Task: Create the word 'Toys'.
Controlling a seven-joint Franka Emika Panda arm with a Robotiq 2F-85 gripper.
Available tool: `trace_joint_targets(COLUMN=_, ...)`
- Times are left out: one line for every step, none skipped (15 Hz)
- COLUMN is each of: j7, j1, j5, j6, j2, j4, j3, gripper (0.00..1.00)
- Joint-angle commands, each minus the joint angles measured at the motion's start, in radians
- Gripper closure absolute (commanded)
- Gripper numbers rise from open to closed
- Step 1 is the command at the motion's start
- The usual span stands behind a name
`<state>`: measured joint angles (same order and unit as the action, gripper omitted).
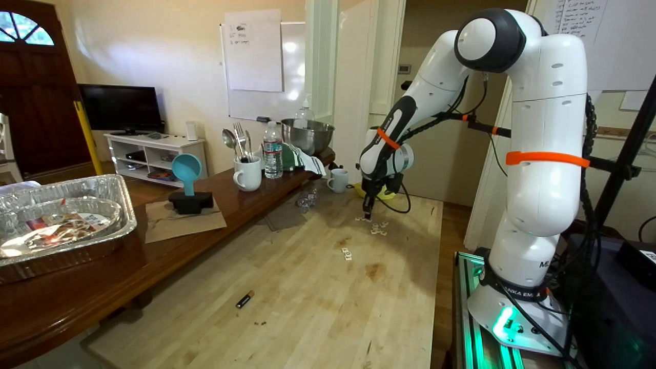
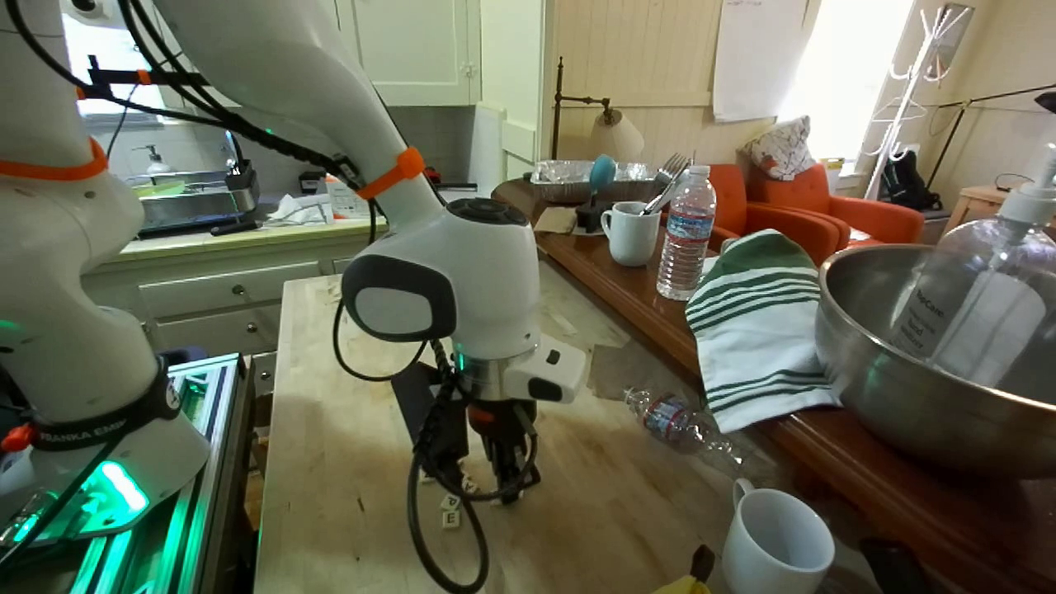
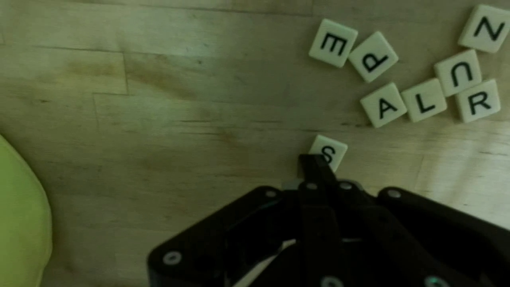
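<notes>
Wrist view: your gripper (image 3: pixel 316 161) hangs low over the table (image 3: pixel 167 135), jaws drawn together with nothing seen between them, covering the near left corner of the S tile (image 3: pixel 334 147); whether they touch it, you cannot tell. A short line of pale tiles (image 1: pixel 347 254), one seemingly an O, lies nearer in an exterior view, the word apparently unfinished and wanting that S.

Press down now and you could pin or spin the S, because the jaws overlap its corner; spread them this low and one may land on the tile instead of beside it. A pale patch (image 3: pixel 291 184) just left of the jaws may be another tile, too hidden to tell, and you could catch it too. To the right and far side, E (image 3: pixel 334 43), P (image 3: pixel 373 57), A (image 3: pixel 383 105), L (image 3: pixel 424 100), U (image 3: pixel 458 73), R (image 3: pixel 478 101) and N (image 3: pixel 485 28) lie loose, near enough for a low sweep to scatter.

A cable loop (image 2: pixel 413 499) dangles beside your gripper, liable to snag. A white mug (image 2: pixel 780 540) and a crumpled bottle (image 2: pixel 672 417) sit beside the raised wooden counter. A battery (image 1: pixel 245 299) lies near left, well apart from the line.
</notes>
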<state>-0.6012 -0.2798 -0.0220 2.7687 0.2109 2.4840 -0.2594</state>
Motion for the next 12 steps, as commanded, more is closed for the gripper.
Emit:
trace_joint_targets(j7=0.177, j1=0.022, j5=0.076, j6=-0.004, j2=0.042, j4=0.016, j3=0.007, gripper=1.00)
trace_joint_targets(j7=0.216, j1=0.026, j5=0.088, j6=-0.009, j2=0.041, j4=0.019, j3=0.008, gripper=1.00)
trace_joint_targets(j7=0.260, j1=0.032, j5=0.092, j6=-0.020, j2=0.038, j4=0.021, j3=0.009, gripper=1.00)
trace_joint_targets(j7=0.300, j1=0.040, j5=0.102, j6=-0.027, j2=0.037, j4=0.024, j3=0.007, gripper=1.00)
trace_joint_targets(j7=0.346, j1=0.051, j5=0.117, j6=-0.034, j2=0.036, j4=0.026, j3=0.003, gripper=1.00)
trace_joint_targets(j7=0.400, j1=0.067, j5=0.146, j6=-0.045, j2=0.032, j4=0.030, j3=-0.005, gripper=1.00)
trace_joint_targets(j7=0.444, j1=0.078, j5=0.160, j6=-0.053, j2=0.028, j4=0.034, j3=-0.005, gripper=1.00)
trace_joint_targets(j7=0.498, j1=0.092, j5=0.180, j6=-0.055, j2=0.027, j4=0.040, j3=-0.006, gripper=1.00)
trace_joint_targets(j7=0.544, j1=0.103, j5=0.191, j6=-0.063, j2=0.026, j4=0.041, j3=-0.004, gripper=1.00)
trace_joint_targets(j7=0.584, j1=0.113, j5=0.201, j6=-0.064, j2=0.025, j4=0.044, j3=-0.002, gripper=1.00)
trace_joint_targets(j7=0.630, j1=0.121, j5=0.192, j6=-0.062, j2=0.026, j4=0.046, j3=0.005, gripper=1.00)
trace_joint_targets(j7=0.675, j1=0.132, j5=0.195, j6=-0.063, j2=0.028, j4=0.045, j3=0.006, gripper=1.00)
